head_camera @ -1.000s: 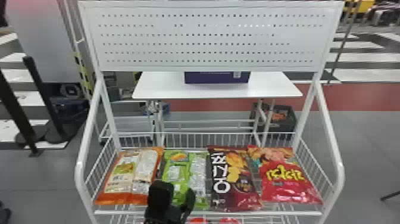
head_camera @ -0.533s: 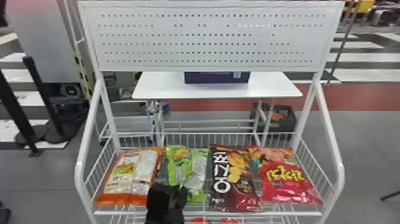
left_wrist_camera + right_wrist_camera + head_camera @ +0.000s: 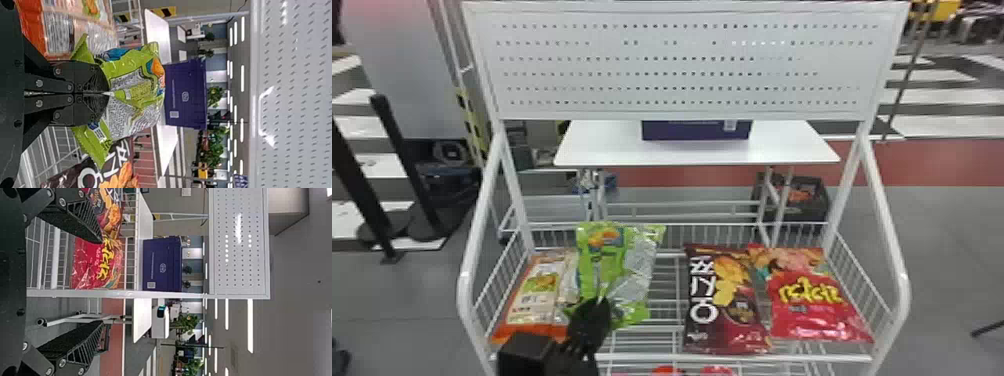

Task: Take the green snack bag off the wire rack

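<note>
My left gripper (image 3: 589,320) is at the front left of the wire rack (image 3: 682,357), holding the green snack bag (image 3: 604,260) up and tilted, its left part overlapping the orange bag. In the left wrist view the left gripper (image 3: 107,94) is shut on the crumpled green bag (image 3: 135,90), pinching its middle. The right gripper (image 3: 101,282) stands open in the right wrist view, with nothing between its fingers, before the rack's right side and the red bag (image 3: 92,262).
An orange bag (image 3: 532,300) lies at the rack's left, a dark red bag (image 3: 724,300) and a red bag (image 3: 814,305) at its right. The perforated panel (image 3: 682,65) rises behind, with a white table (image 3: 612,150) and purple box (image 3: 694,131) beyond.
The green bag was lying between the orange and dark red bags; my left gripper has closed on it and lifted it, shifting it left over the orange bag's edge. Bare wires now show where it lay.
</note>
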`<state>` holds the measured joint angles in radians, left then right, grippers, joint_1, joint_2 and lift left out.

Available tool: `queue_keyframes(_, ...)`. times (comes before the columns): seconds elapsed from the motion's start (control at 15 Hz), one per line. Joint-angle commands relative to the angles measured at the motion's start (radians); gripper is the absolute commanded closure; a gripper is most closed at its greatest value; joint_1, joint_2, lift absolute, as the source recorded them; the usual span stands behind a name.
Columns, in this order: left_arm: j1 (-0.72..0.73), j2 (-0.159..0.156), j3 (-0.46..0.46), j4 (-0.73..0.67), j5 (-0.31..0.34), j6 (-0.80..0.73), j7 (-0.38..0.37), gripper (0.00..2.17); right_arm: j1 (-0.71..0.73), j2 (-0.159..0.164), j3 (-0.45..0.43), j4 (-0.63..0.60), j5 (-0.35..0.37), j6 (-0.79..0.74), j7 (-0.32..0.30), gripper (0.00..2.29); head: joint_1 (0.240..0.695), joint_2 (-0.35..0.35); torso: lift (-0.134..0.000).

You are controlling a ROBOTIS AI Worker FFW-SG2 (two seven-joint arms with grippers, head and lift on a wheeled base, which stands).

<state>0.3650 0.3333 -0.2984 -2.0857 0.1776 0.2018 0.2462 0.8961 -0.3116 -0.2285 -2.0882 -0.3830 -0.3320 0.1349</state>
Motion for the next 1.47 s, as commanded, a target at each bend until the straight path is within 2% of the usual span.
queue_keyframes(0.0,0.153,0.055,0.097,-0.086,0.033,-0.141,0.008,1.87,-0.006,-0.003,0.000,0.008,-0.002,0.000,0.000,0.17,0.499,0.000,0.000)
queue_keyframes(0.07,0.236,0.061,0.159,-0.119,0.045,-0.202,-0.002,1.87,-0.011,-0.003,0.003,0.013,-0.004,0.000,0.000,0.17,0.499,0.000,0.000)
queue_keyframes(0.27,0.384,0.061,0.262,-0.151,0.065,-0.344,-0.031,1.87,-0.017,-0.003,0.014,0.022,-0.002,0.000,0.000,0.17,0.499,0.000,0.000)
queue_keyframes(0.53,0.503,0.061,0.340,-0.148,0.082,-0.485,-0.054,1.87,-0.016,-0.006,0.012,0.023,-0.004,0.000,0.000,0.17,0.499,0.000,0.000)
queue_keyframes(0.8,0.558,0.059,0.355,-0.149,0.088,-0.546,-0.076,1.87,-0.019,-0.008,0.014,0.030,-0.004,0.000,0.000,0.17,0.499,0.000,0.000)
queue_keyframes(1.4,0.574,0.059,0.357,-0.154,0.088,-0.558,-0.082,1.87,-0.006,-0.008,0.014,0.016,-0.004,-0.006,0.000,0.17,0.499,0.000,0.000)
